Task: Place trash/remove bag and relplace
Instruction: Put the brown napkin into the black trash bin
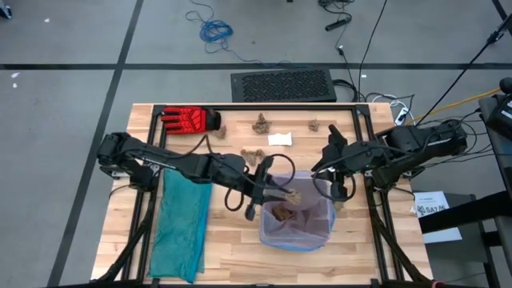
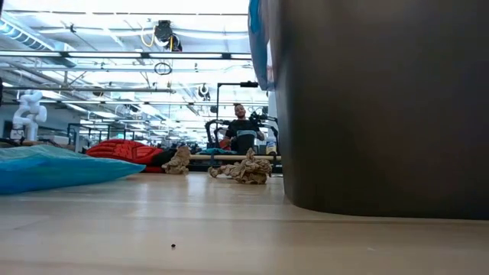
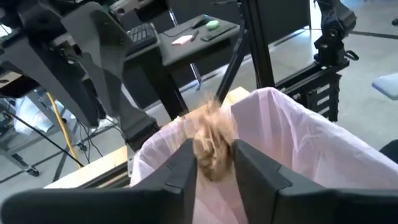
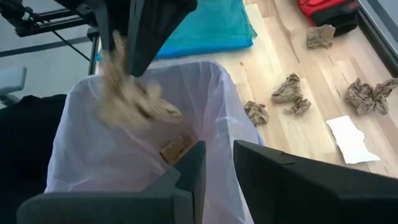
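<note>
A bin lined with the pale pink-white bag stands near the table's front edge. My left gripper is open above the bin's far left rim. A brown trash wad shows blurred just below its fingertips, over the bag's mouth. Another brown piece lies inside the bag. My right gripper hangs above the bin's right rim with a narrow gap and nothing between its fingers. More wads and a white scrap lie on the table beyond the bin. My left gripper points almost level from the table's left over the bag's mouth. The blurred wad shows in the gap between its fingers; whether they touch it, I cannot tell.
A red glove lies at the far left and a teal-green bag is spread at the left. In the low view the dark bin fills the right side. A person sits far behind the table.
</note>
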Robot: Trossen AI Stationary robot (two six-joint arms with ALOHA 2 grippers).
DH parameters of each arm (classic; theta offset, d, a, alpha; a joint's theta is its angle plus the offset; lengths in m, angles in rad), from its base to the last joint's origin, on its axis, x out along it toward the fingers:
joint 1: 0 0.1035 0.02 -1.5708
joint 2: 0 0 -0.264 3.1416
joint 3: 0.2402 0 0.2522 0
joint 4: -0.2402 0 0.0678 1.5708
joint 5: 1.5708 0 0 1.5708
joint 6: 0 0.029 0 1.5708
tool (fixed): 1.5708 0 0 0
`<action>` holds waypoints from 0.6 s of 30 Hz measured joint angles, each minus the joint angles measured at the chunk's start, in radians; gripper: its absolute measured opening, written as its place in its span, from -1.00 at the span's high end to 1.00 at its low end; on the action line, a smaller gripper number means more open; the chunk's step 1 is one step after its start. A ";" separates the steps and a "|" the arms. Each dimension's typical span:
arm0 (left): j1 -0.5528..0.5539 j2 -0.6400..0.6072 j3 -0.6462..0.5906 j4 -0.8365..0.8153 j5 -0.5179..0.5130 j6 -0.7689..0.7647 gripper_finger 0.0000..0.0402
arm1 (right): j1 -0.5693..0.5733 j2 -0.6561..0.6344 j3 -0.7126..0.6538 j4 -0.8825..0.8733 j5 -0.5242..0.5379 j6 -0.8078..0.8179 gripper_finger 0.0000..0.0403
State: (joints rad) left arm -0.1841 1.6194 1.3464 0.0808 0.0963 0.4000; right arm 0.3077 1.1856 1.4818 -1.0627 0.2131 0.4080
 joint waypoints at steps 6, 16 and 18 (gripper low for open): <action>-0.002 -0.005 0.000 -0.027 -0.065 0.002 0.23 | 0.000 0.007 0.000 -0.011 0.000 0.000 0.63; 0.009 -0.115 -0.004 -0.530 -0.832 -0.131 0.32 | 0.002 0.007 0.000 -0.047 -0.003 0.021 0.63; 0.036 -0.133 -0.024 -0.624 -0.841 -0.215 0.39 | 0.002 0.007 0.000 -0.048 -0.003 0.021 0.63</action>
State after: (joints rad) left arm -0.1485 1.4868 1.3227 -0.5433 -0.7451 0.1845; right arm 0.3096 1.1927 1.4815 -1.1107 0.2097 0.4290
